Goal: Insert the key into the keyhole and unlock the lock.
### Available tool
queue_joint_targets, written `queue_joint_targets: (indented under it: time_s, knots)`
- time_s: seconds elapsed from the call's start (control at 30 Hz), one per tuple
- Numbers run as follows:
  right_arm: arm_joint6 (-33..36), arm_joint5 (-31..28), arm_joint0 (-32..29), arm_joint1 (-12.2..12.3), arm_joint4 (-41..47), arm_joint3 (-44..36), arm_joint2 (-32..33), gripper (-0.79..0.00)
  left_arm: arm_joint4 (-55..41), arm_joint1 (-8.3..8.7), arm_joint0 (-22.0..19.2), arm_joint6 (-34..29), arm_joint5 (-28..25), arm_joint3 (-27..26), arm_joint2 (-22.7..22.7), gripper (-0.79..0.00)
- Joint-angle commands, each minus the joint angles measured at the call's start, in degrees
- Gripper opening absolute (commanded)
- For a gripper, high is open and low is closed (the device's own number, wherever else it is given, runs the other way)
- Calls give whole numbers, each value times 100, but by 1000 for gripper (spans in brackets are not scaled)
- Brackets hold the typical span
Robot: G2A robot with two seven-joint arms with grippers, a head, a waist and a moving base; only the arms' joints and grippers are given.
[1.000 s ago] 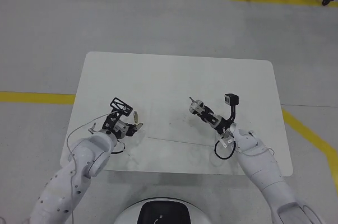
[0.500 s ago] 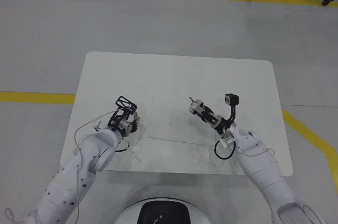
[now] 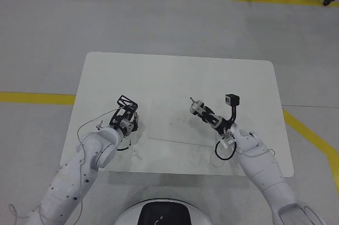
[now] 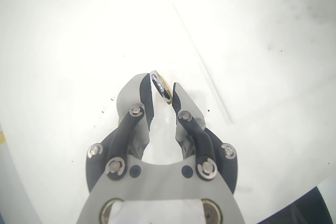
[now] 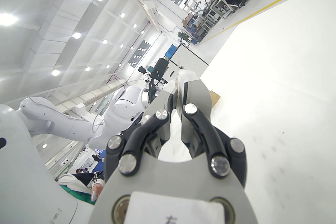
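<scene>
I have both parts in hand, and the insertion has not begun. My left gripper [image 4: 160,89] pinches the small brass padlock with its chrome shackle [image 4: 158,83] slantwise between its rubber-lined fingertips, low over the white table [image 3: 175,73]; I cannot tell whether the lock touches the surface. My right gripper [image 5: 180,86] is pressed together on the thin silver metal key [image 5: 178,66], which shows edge-on, its blade sticking out past the fingertips. In the top view the two grippers hang well apart over the near half of the table, each pointing roughly away from the robot.

I judge this to be the alignment step. The keyhole is hidden from me, so next I need to turn the padlock until its keyed face meets the blade tip, then bring the arms together along one line. The slanted grip could let the lock pivot under push.
</scene>
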Motion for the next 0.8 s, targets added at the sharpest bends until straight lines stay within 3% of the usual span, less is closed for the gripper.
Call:
queue_joint_targets:
  time_s: [0.0,0.07,0.1,0.13,0.77]
  knots:
    - [0,0,0,0,0,0,0,-785,-12,-20,-87,-16,-61,93,76,-622]
    - [0,0,0,0,0,0,0,-785,-2,-31,-155,-23,-168,165,138,-665]
    - [0,0,0,0,0,0,0,-785,-1,-38,-187,-15,-184,198,156,-760]
    - [0,0,0,0,0,0,0,-785,-20,-46,-207,21,-186,210,169,-785]
    - [0,0,0,0,0,0,0,-785,-122,-34,-222,144,-731,369,-9,-785]
